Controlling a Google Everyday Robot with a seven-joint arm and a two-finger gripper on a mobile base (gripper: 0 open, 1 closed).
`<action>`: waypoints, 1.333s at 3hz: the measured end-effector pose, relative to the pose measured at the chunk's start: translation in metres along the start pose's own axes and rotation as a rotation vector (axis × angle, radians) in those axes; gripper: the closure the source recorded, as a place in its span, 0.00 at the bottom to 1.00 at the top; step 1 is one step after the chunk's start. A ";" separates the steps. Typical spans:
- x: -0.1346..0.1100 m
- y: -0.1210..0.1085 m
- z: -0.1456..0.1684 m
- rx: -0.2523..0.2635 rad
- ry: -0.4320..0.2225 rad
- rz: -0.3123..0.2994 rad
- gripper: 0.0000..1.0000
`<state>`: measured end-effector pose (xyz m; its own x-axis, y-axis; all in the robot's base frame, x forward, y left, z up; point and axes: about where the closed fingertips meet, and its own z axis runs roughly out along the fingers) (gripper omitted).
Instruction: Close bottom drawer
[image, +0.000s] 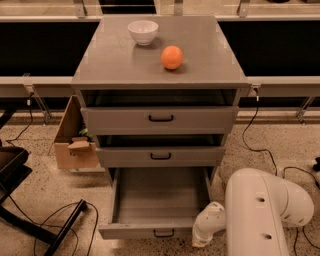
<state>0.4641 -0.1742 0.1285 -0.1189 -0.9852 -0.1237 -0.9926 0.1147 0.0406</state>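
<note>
Where the speckled floor meets a dark wall, a grey three-drawer cabinet (210, 60) fills the middle of the view, its flat top carrying two small things. The robot's white arm (260, 210) comes next in bulk – a fat rounded housing at the lower right, narrowing to a wrist that reaches left toward the cabinet's foot. The bottom drawer (155, 200) is pulled far out toward the camera, its grey inside bare, its low front panel near the bottom edge of the view. Above it, the top drawer (200, 120) and the middle drawer (200, 156) sit nearly in, each with a dark gap showing over its front. A cardboard box (70, 135) stands on the floor just left of the cabinet, flaps up. Black cables (255, 145) trail over the floor on both sides.

The gripper (201, 242) sits at the end of the wrist, low down, just beside the right end of the bottom drawer's front panel – whether it touches the panel, and how its grip is set, cannot be told from here. A white bowl (143, 31) rests toward the back of the cabinet top; an orange (172, 57) lies near it, to its right and closer to the camera, the two apart. Smallest is the black handle (164, 233) in the middle of the bottom drawer's front.
</note>
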 end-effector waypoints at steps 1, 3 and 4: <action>-0.001 -0.010 0.006 0.025 -0.028 0.013 1.00; 0.002 -0.025 0.004 0.050 -0.038 0.014 1.00; 0.006 -0.043 0.002 0.072 -0.041 0.009 1.00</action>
<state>0.5061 -0.1850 0.1237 -0.1269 -0.9783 -0.1641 -0.9906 0.1333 -0.0291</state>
